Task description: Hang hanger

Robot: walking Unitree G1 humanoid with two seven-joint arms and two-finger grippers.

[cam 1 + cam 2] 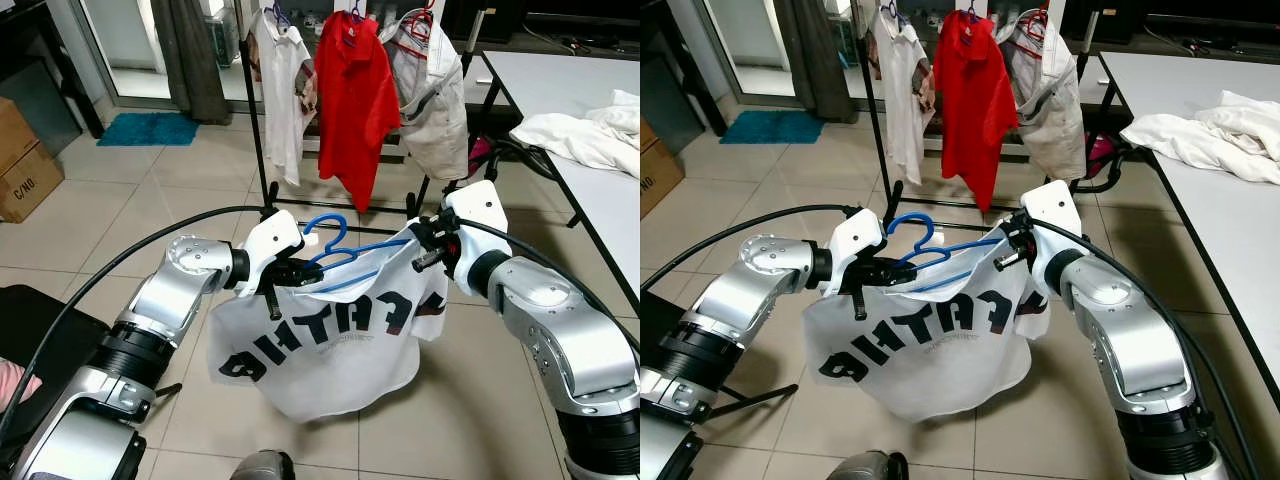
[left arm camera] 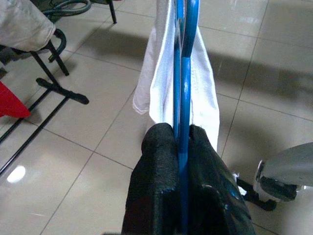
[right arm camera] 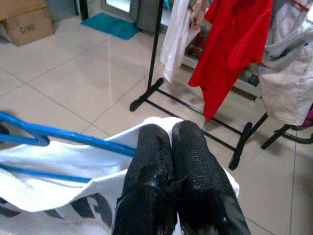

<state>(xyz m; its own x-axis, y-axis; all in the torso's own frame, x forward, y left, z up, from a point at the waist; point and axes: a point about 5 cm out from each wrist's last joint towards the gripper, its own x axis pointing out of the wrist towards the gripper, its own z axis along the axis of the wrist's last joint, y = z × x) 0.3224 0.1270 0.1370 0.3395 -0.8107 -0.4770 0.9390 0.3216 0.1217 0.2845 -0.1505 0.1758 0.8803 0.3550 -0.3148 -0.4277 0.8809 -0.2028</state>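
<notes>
Blue hanger (image 1: 335, 255): held in mid-air between the two arms, in front of the clothes rack (image 1: 262, 150) and well short of its rail; hook uppermost, tilted toward the rack.

White T-shirt (image 1: 330, 335): draped on the blue hanger, black lettering on the front, hem hanging free above the tiled floor (image 1: 150, 190).

Left gripper (image 1: 288, 272): at the hanger's left end, nearer the robot than the rack's foot. In the left wrist view its fingers (image 2: 159, 166) are pressed together on the blue hanger bar, which runs out between them with white cloth on either side.

Right gripper (image 1: 432, 243): at the hanger's right end. In the right wrist view its fingers (image 3: 151, 152) lie closed side by side, tips against the shirt's shoulder cloth; whether the hanger bar lies between them cannot be told.

Clothes rack, contents: white shirt (image 1: 282, 90) at the left, red polo shirt (image 1: 355, 100) in the middle, pale grey garment (image 1: 435, 95) at the right. The three fill the rail side by side and hang between the held hanger and the rail.

Rack base: black foot bars on the floor directly beyond the held shirt.

Right of the rack: white table (image 1: 600, 190) with a heap of white laundry (image 1: 585, 135).

Left of the rack: teal mat (image 1: 150, 128), cardboard box (image 1: 25, 165), dark curtain (image 1: 190, 55).
</notes>
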